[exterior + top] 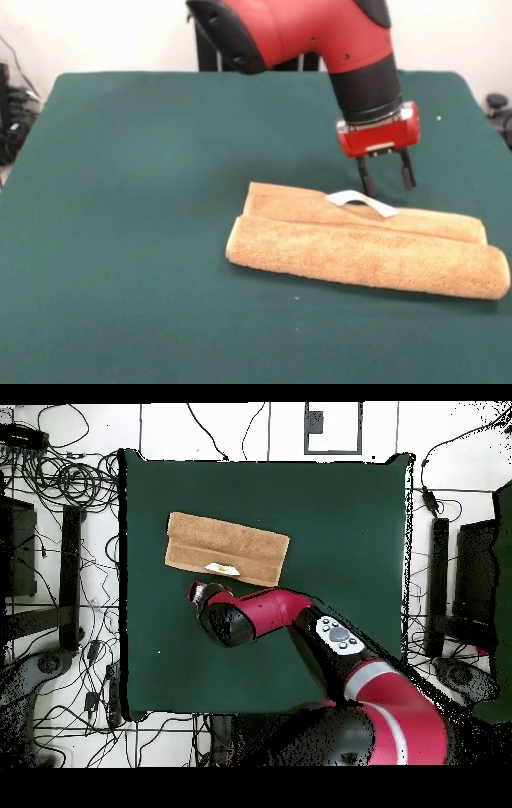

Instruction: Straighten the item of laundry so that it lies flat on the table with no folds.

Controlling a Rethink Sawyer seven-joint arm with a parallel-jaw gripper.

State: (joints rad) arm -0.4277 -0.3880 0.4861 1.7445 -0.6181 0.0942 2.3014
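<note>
Here, towel (368, 252) folded double, tag (362, 202) showing

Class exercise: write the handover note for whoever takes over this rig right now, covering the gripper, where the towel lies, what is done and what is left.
Gripper: open, empty, hanging just behind the towel's far edge, close to the white tag.
Towel: folded into a long strip, layers stacked, lying on the green table toward the right of the front view; the overhead view shows it as a narrow rectangle.
Done: nothing visibly unfolded; the arm is positioned at the towel.
Left: grasp an upper layer's edge, probably near the tag, open the folds, then smooth it flat.
</note>
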